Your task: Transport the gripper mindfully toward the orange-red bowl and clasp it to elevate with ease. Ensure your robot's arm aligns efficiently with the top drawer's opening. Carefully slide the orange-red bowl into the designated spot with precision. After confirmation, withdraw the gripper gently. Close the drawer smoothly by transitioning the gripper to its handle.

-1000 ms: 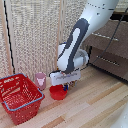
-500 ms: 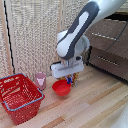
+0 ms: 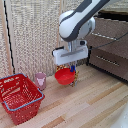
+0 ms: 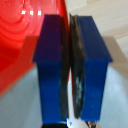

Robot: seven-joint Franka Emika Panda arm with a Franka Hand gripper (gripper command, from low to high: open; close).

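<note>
Nearest, the red mesh plastic basket with a blue rim (image 3: 20, 95) sits on the wooden floor (image 3: 90, 107), a small pink cup (image 3: 40, 80) just beyond it. Past the cup, the small round orange-red plastic bowl (image 3: 65, 76) hangs clear of the floor, its rim pinched by the jaws of the white boxy gripper (image 3: 73, 70), nearly shut on the thin wall. It looks light, stiff and rather slick, so the rim seems the sensible hold. Farthest, the grey-brown wooden top drawer (image 3: 107, 27) with its slim silver handle (image 3: 102, 36). No writing is legible.
</note>
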